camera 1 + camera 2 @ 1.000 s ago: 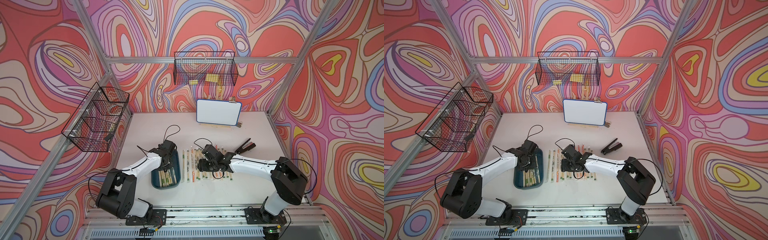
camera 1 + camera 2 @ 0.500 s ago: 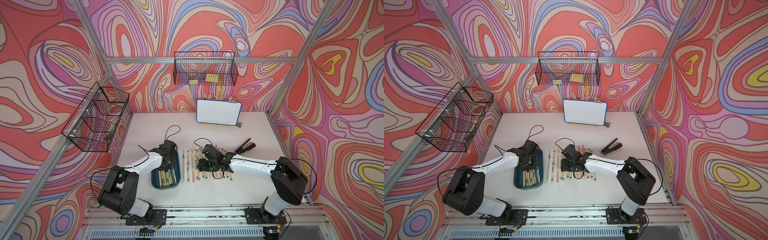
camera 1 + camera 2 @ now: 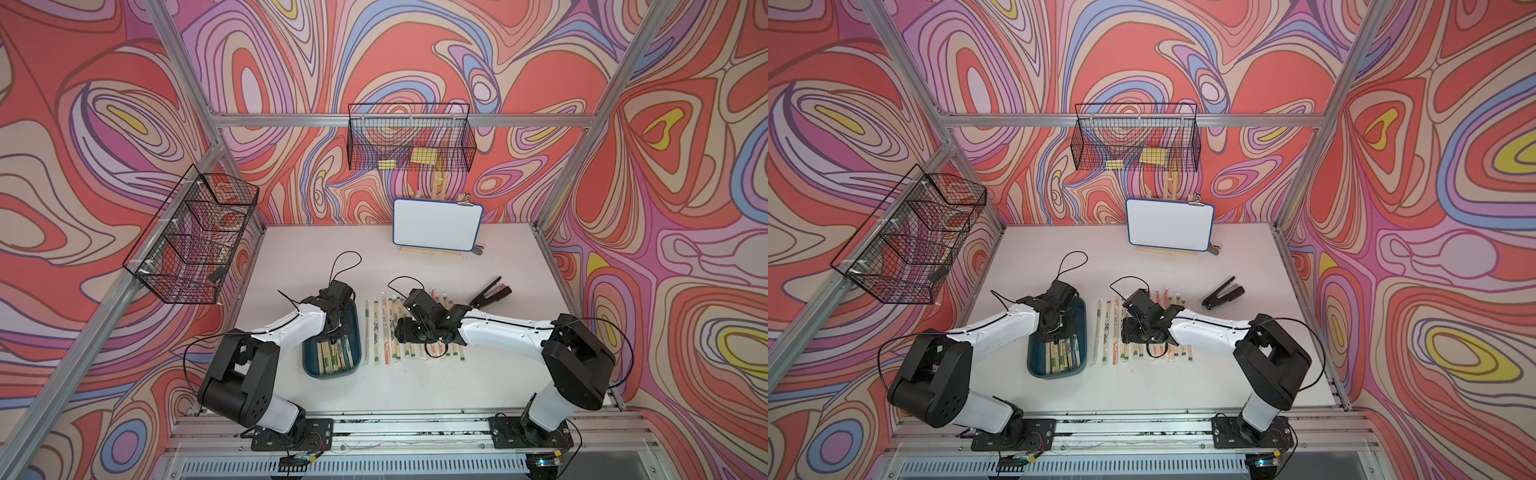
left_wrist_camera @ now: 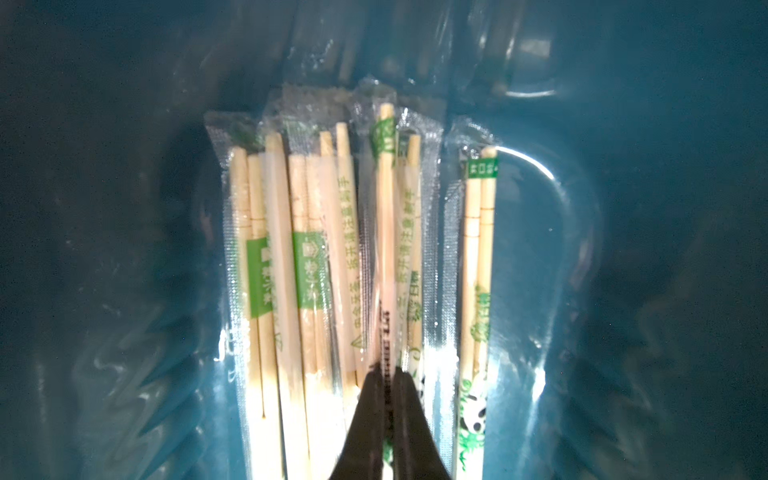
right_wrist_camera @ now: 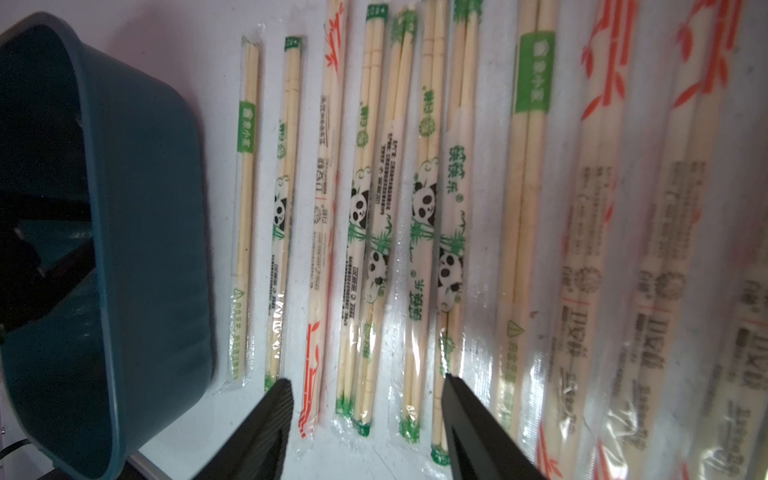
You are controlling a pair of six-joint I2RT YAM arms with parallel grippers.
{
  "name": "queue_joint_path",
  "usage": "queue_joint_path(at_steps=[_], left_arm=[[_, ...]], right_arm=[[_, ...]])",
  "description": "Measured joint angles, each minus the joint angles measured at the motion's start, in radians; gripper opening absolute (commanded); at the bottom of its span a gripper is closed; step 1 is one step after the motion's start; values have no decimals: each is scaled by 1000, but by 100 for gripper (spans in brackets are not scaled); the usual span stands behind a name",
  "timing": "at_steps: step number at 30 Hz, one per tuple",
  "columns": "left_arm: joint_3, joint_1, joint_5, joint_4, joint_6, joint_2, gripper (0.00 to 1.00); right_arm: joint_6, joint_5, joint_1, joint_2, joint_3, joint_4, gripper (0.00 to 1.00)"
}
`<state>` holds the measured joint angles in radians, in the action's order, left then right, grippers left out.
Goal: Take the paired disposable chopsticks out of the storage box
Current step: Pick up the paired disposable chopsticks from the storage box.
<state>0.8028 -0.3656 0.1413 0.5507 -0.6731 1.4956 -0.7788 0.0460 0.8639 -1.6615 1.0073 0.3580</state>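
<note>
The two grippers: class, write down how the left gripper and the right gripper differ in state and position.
1. The left gripper is shut, pinching one sleeved chopstick pair; the right gripper is open and holds nothing.
2. The left gripper is inside the storage box; the right gripper is outside it, above the row of chopstick pairs on the table.
Shared: both have black fingers and point at sleeved chopsticks.
</note>
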Motion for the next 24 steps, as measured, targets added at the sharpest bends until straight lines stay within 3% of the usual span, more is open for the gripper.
queue_joint_path(at_steps=[11,24], left_arm=[[5,0,19,40,4,-33,0],[118,0,67,136,61,-140,0]], right_arm=[[0,0,0,0,0,0,63],[2,6,0,-2,0,-4,63]])
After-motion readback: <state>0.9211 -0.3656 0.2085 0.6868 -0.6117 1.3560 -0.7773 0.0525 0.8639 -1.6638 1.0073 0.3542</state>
